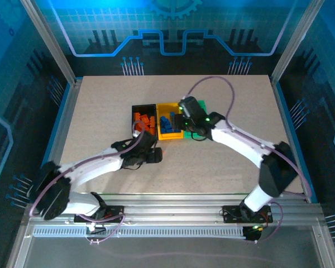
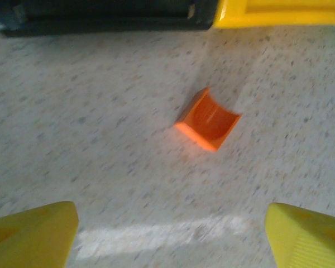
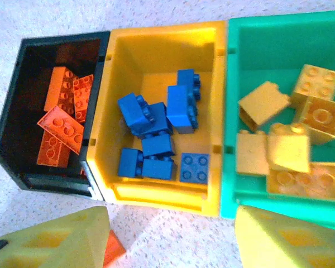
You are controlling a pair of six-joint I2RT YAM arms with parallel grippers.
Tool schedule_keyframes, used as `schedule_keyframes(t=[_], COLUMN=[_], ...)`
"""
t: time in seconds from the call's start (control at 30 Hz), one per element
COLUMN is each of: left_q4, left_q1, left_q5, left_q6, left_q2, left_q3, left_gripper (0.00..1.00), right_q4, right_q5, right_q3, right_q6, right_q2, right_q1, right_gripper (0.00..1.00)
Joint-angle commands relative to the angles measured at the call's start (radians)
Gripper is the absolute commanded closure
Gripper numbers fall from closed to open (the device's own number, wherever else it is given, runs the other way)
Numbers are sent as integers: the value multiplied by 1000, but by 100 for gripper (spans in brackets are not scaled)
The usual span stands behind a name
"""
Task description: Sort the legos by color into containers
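Left arm (image 1: 95,164): stretched low from the worktop's (image 1: 100,100) near left corner toward its middle, wrist just short of the bins.
Left gripper (image 2: 170,237): fingers spread wide, nothing between them.
Loose brick (image 2: 207,119): orange, hollow side showing, on the worktop ahead of the left gripper, near the black bin's (image 3: 11,134) front wall.
Right arm (image 1: 243,139): bent in from the near right corner, wrist above the bins.
Right gripper (image 3: 173,240): fingers apart, empty, over the bins' near side.
Bins: touching in a row mid-worktop; black bin holds orange bricks (image 3: 61,120), yellow bin (image 3: 162,50) blue bricks (image 3: 156,125), green bin (image 3: 279,44) yellow bricks (image 3: 290,148).
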Motion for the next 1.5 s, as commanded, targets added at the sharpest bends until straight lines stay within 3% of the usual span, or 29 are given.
schedule_keyframes(t=[0.0,0.27,0.37,0.47,0.53,0.7,0.97,1.2,1.33,1.47], left_q4=[36,5,-15,-49,-71,-72,-52,-58,-58,-89], left_q1=[3,-6,-24,-43,-52,-74,-85,-81,-28,93], left_q5=[-6,-96,-127,-165,-191,-193,-186,-153,-115,-101], left_q6=[83,159,175,171,161,161,155,124,109,122], left_q2=[116,354,406,443,454,453,438,280,145,144], left_q3=[93,251,273,290,291,277,249,238,267,347], left_gripper=[14,23,27,38,38,40,59,64,64,64], right_q4=[25,-7,-13,-12,-10,1,-2,-7,-3,2], right_q5=[13,8,4,-7,-10,-19,-18,-8,-10,-13], right_q3=[-109,-285,-311,-323,-326,-329,-330,-334,-344,-359], right_q6=[37,51,53,54,54,58,64,66,73,80], right_q2=[-112,-336,-375,-391,-391,-384,-373,-383,-388,-387], right_q1=[-31,-99,-119,-138,-145,-151,-156,-160,-163,-164], right_gripper=[38,37,36,36,36,36,36,36,36,36])
